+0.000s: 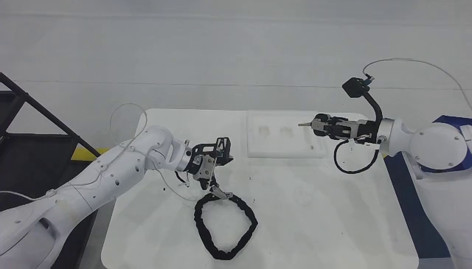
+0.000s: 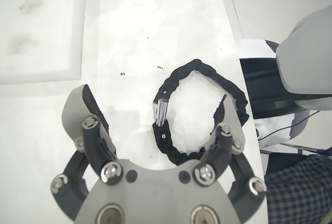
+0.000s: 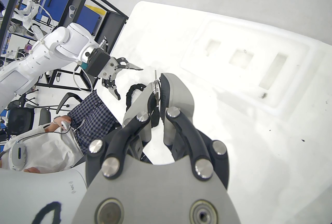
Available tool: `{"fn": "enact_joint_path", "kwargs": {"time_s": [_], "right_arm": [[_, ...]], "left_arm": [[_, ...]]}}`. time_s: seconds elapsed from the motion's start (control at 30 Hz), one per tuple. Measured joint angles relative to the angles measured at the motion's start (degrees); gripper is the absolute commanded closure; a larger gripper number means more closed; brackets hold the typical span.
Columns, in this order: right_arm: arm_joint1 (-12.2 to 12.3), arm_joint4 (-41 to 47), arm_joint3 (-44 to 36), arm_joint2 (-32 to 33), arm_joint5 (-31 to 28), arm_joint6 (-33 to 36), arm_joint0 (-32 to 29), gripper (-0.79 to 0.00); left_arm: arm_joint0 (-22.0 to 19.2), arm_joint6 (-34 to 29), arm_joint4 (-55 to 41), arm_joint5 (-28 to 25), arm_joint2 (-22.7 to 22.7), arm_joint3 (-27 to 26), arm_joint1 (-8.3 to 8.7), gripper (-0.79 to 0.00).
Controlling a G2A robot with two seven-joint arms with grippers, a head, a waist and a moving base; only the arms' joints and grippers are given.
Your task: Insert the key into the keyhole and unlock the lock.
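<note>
Top view, Observer 1: where does the lock (image 1: pixel 249 223) lie?

Observer 2: Flat on the white table (image 1: pixel 332 217), in the near half, on the robot's left side. It is a black sleeved chain closed into a loop. A short silver cylinder (image 2: pixel 162 112) joins the two chain ends at the far-left part of the loop.

Observer 1: Left gripper (image 1: pixel 221 167)?

Observer 2: It hangs over the cylinder end of the loop, jaws spread wide with nothing between them. In the left wrist view the cylinder sits in the gap between the two fingers (image 2: pixel 94 108), apart from both. Part of the chain runs beneath the gripper.

Observer 1: Right gripper (image 3: pixel 158 87)?

Observer 2: It is raised over the right part of the foam tray (image 1: pixel 291 147), pointing toward the left arm. The fingers are pinched together on the key (image 3: pixel 155 76), gripping it at the head, where a small ring hangs. The thin blade pokes out past the fingertips.

Observer 1: Key and lock, how far apart?

Observer 2: Well apart. The key is in the air over the tray and the lock is on the table beside the other arm.

Observer 1: Tray?

Observer 2: White foam with three recesses, at the table's far side, near the middle.
</note>
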Motion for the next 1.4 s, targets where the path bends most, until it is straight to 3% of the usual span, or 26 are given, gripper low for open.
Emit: {"fn": "enact_joint_path", "kwargs": {"time_s": [0.37, 0.5, 0.63, 0.77, 0.97, 1.17, 1.4], "right_arm": [[0.0, 0.0, 0.0, 0.0, 0.0, 0.0, 0.0, 0.0], [0.0, 0.0, 0.0, 0.0, 0.0, 0.0, 0.0, 0.0], [0.0, 0.0, 0.0, 0.0, 0.0, 0.0, 0.0, 0.0], [0.0, 0.0, 0.0, 0.0, 0.0, 0.0, 0.0, 0.0], [0.0, 0.0, 0.0, 0.0, 0.0, 0.0, 0.0, 0.0], [0.0, 0.0, 0.0, 0.0, 0.0, 0.0, 0.0, 0.0], [0.0, 0.0, 0.0, 0.0, 0.0, 0.0, 0.0, 0.0]], "left_arm": [[0.0, 0.0, 0.0, 0.0, 0.0, 0.0, 0.0, -0.785], [1.3, 3.1, 2.5, 3.9, -1.9, -1.5, 0.24, -0.785], [5.0, 10.9, 9.6, 5.9, -4.3, -2.3, 1.42, -0.785], [10.8, 22.9, 20.0, 7.4, -6.4, -1.3, 3.27, -0.785], [16.4, 36.4, 35.6, 11.3, -7.3, -0.5, 4.88, -0.785], [18.5, 40.6, 44.4, 14.8, -6.1, 1.7, 3.99, -0.785], [18.4, 41.2, 46.2, 15.6, -5.7, 4.0, 2.16, -0.785]]}}
